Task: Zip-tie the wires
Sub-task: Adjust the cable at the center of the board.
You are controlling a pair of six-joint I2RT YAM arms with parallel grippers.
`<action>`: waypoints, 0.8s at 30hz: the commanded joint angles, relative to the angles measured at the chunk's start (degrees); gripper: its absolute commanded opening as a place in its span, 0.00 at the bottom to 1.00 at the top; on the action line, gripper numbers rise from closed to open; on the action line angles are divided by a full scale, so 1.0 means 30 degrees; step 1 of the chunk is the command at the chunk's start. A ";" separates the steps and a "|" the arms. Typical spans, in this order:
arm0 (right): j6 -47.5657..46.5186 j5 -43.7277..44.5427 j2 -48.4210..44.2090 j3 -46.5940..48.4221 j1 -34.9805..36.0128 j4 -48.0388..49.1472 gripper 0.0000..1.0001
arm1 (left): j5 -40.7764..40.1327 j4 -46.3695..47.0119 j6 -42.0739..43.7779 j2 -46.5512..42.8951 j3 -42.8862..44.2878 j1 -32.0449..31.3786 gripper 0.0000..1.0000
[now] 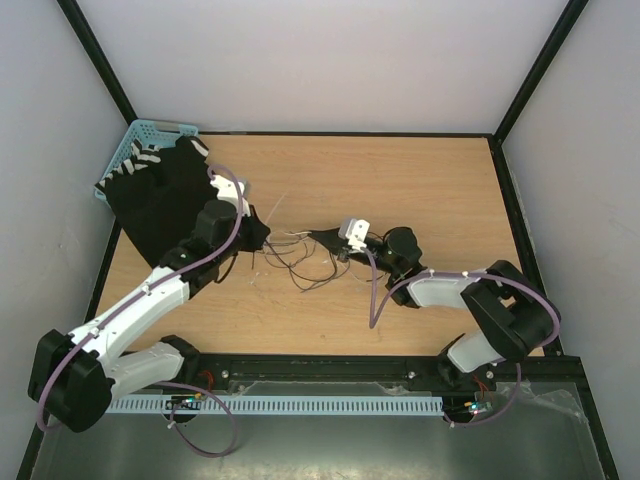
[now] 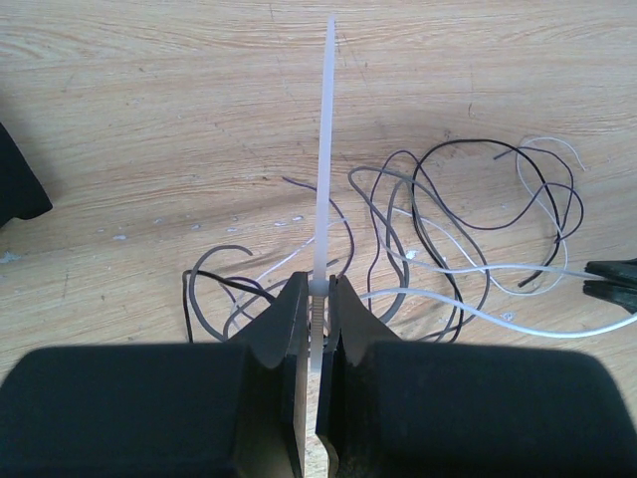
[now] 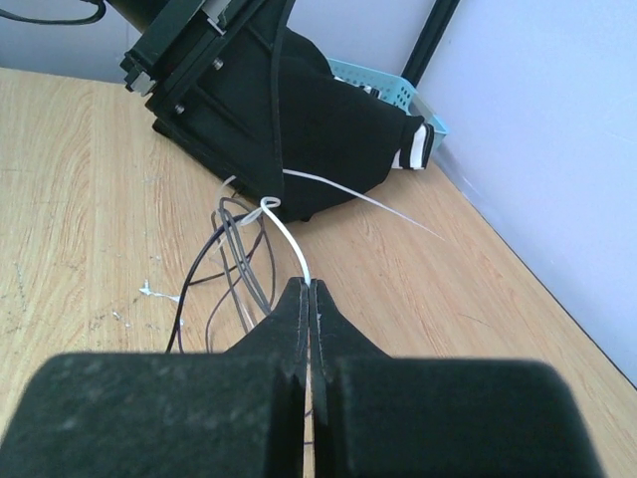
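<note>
The wires [image 1: 305,265] lie in a loose tangle of thin dark strands mixed with a few white ones, mid-table between the arms. In the left wrist view the wires [image 2: 468,229] curl just beyond my left gripper [image 2: 318,289], which is shut on a white zip tie [image 2: 323,149]; its tail points straight away across the wood. My right gripper [image 3: 310,289] is shut on a white strand [image 3: 287,239] that runs to the wires [image 3: 239,259]. In the top view the left gripper [image 1: 262,235] and right gripper [image 1: 325,238] face each other across the tangle.
A black cloth [image 1: 160,195] sits at the table's back left, with a light blue basket [image 1: 140,135] behind it in the corner. The black frame posts and white walls close in the table. Small white scraps [image 3: 149,291] lie on the wood.
</note>
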 commanded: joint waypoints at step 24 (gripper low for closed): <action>0.0344 -0.0772 -0.1600 -0.1028 -0.0294 -0.3498 0.53 | -0.0372 -0.0464 -0.0141 -0.1940 0.0056 0.0227 0.00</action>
